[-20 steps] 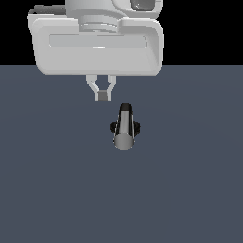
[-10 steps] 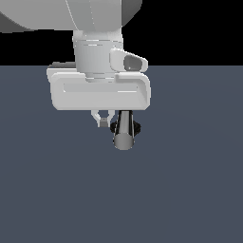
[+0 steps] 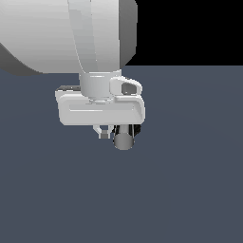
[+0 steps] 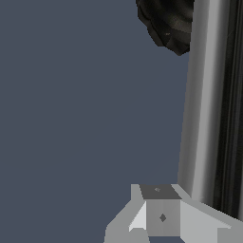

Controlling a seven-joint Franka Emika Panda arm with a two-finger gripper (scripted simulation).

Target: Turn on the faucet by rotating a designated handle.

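Exterior view: the hand (image 3: 110,134) hangs low over the grey worktop (image 3: 190,180), its white body covering most of the faucet (image 3: 135,129). Only the handle (image 3: 124,140) pokes out beneath it, one finger (image 3: 103,132) just beside it.

Wrist view: the handle (image 4: 204,104) runs past that finger (image 4: 159,211), the ribbed base (image 4: 168,21) at its far end. Whether the hand is released or clenched, I cannot tell. A shallow or glancing contact could slip off the smooth bar.

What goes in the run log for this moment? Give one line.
phase: approach | gripper: beside handle, grip state unclear | faucet: base visible in wrist view | handle: ungrasped
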